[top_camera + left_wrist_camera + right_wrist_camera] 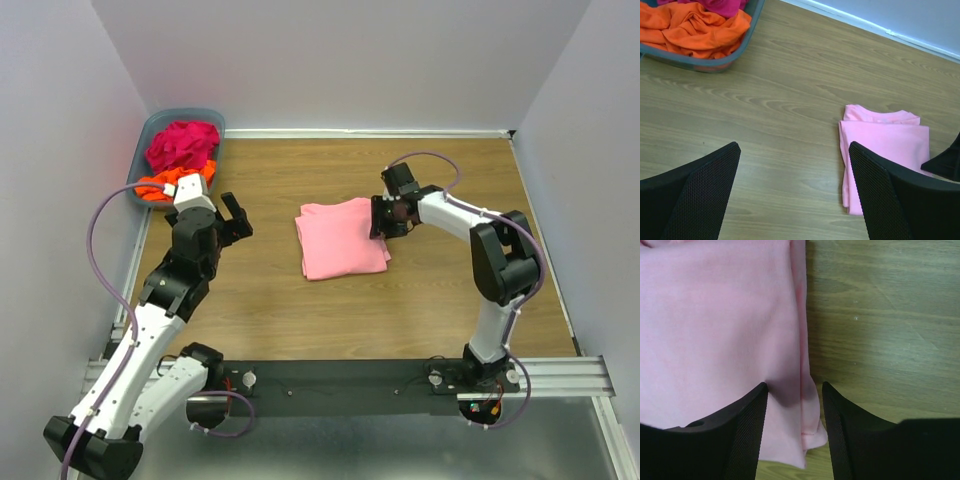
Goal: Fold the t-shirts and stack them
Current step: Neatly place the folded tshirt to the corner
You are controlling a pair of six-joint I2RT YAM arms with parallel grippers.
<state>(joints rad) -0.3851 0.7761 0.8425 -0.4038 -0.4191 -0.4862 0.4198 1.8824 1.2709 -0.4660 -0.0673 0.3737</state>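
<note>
The grey-blue plastic basket (150,128) sits at the far left corner of the wooden table (450,300). Inside it lie 2 crumpled shirts: the magenta t-shirt (182,143) at the far end and the orange t-shirt (163,186) at the near end, bunched against the rim.

The light pink t-shirt (342,238) is out of the basket and well apart from it, lying flat on the table toward the middle. It is folded into a neat, roughly square packet, and in the left wrist view (885,145) its layered edges show on the side that faces the basket.

The left gripper (235,218) hangs just beside the basket's near end, between the basket and the pink packet. Its jaws are spread wide and hold nothing; in its own camera only bare wood lies between them (794,150).

The right gripper (380,225) is at the edge of the pink packet farthest from the basket. Its 2 fingers (747,430) stand partly apart, straddling that edge (794,390): 1 is over the cloth, the other over bare wood. The shirt's folded border lies loose in the gap and is not pinched, with a small crease at the finger on the cloth side.
</note>
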